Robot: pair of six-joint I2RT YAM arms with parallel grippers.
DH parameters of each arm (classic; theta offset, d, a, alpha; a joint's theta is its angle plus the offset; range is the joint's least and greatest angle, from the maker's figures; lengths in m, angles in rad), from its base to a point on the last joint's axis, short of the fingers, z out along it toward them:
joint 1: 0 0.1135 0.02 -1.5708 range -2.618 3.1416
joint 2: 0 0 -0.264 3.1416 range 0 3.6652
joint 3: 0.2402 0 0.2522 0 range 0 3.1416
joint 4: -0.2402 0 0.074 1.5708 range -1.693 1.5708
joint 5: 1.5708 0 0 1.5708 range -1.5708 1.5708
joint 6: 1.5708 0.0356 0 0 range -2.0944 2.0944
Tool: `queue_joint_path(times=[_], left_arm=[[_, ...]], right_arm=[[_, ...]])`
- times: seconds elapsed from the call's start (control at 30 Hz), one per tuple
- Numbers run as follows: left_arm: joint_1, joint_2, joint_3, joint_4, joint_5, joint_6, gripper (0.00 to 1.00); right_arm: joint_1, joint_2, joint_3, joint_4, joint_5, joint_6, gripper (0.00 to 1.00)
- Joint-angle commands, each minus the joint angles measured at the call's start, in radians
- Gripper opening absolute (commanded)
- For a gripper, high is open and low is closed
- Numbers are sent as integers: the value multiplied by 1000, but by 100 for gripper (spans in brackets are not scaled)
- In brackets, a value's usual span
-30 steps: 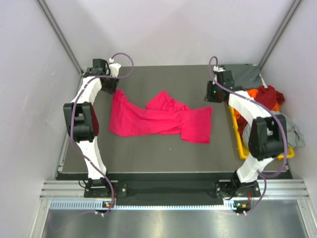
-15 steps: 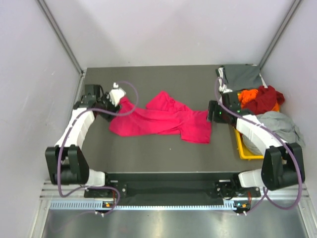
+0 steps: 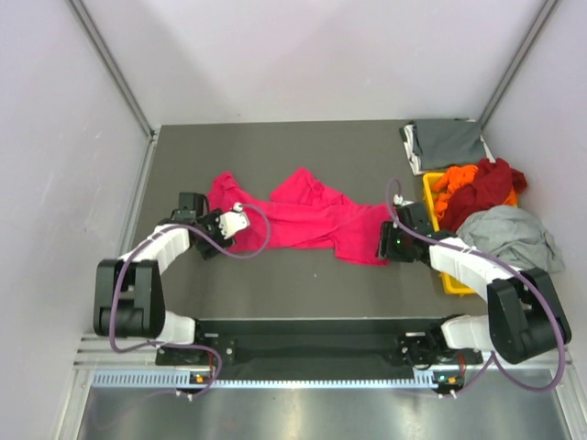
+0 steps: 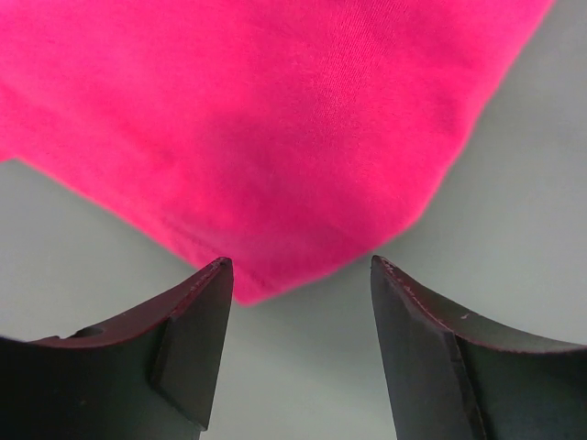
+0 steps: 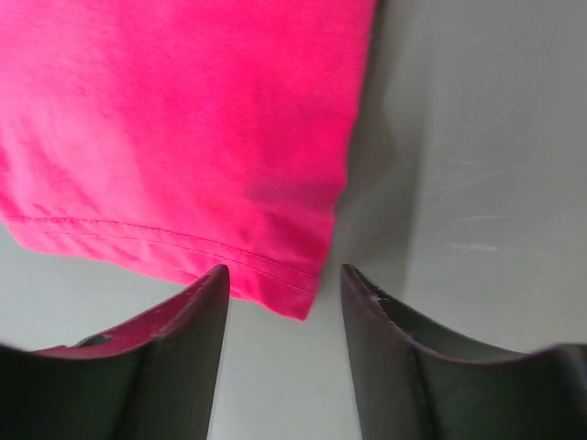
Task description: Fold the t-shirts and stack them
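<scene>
Shirt (image 3: pixel 303 218) corners sit within left pincer (image 4: pixel 298 268), right pincer (image 5: pixel 282 271).

Left tool (image 4: pixel 298 275): jaws parted, tips low, worktop (image 4: pixel 514 229) just beneath. Right tool (image 5: pixel 280 280): same, jaws apart, gripping nothing. Left arm (image 3: pixel 156 246) and right arm (image 3: pixel 459 261) folded low, each forearm trailing outward behind its tool.

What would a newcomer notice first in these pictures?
The bright magenta t-shirt, spread crumpled across the middle of the dark table. The left arm and right arm reach its two near corners, jaws open at each. At the right, a yellow bin is heaped with orange, dark red and light grey shirts.
</scene>
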Motion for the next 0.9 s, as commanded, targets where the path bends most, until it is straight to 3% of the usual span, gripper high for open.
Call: queue_joint_path(times=[0.0, 0.17, 0.23, 0.27, 0.3, 0.33, 0.63, 0.77, 0.87], left_arm=[[-6, 82, 22, 97, -50, 39, 66], [-6, 146, 16, 77, -51, 65, 64], [-6, 162, 18, 80, -78, 42, 52], [-6, 163, 22, 79, -90, 28, 36], [-6, 156, 30, 59, -106, -16, 11], [-3, 143, 42, 36, -123, -42, 0], [97, -217, 252, -329, -12, -213, 0], [117, -263, 487, -632, -12, -248, 0], [123, -298, 626, -726, -32, -273, 0]], right_arm=[[13, -3, -10, 110, -28, 26, 47], [12, 43, -23, 173, -83, 40, 27], [9, 46, -14, 166, -85, 35, 15], [-2, 20, -12, 158, -74, 32, 6], [-6, -2, -10, 138, -68, 32, 2], [-13, -28, -7, 123, -63, 29, 0], [-23, -469, 203, -311, -8, -17, 0], [-23, -598, 362, -487, -14, -37, 0], [-23, -661, 515, -612, -8, -52, 0]])
